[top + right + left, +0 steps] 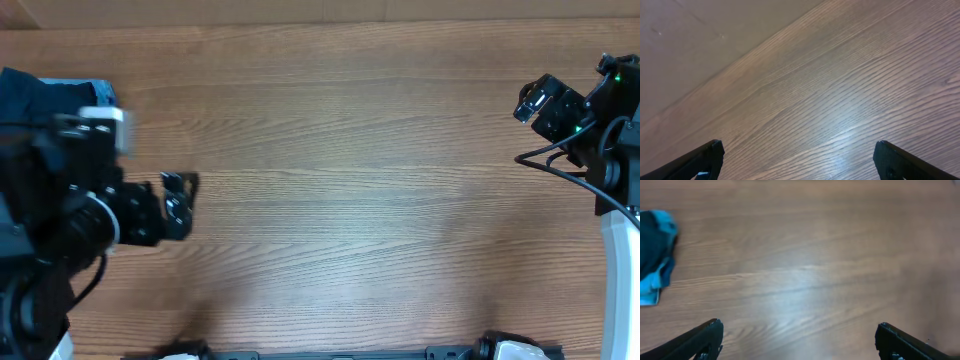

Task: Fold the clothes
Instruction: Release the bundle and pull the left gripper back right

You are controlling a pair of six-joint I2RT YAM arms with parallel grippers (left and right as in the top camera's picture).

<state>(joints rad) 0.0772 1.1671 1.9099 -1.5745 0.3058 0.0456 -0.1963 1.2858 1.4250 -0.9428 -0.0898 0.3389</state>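
Note:
The clothes [55, 95] lie bunched at the table's far left edge, dark navy with a light blue piece, partly hidden under my left arm. In the left wrist view the clothes [655, 255] sit at the left border, well away from the fingers. My left gripper [185, 205] stands open over bare wood, to the right of the pile and nearer the front. Its two fingertips [710, 336] are far apart around the left gripper's gap [799, 337], which holds nothing. My right gripper [532, 104] is at the far right, open [800, 155] and empty above the table.
The wooden table [360, 190] spreads between the arms. The right wrist view shows the table's edge and a pale wall or floor [700, 45] beyond it. Arm bases [500, 350] sit along the front edge.

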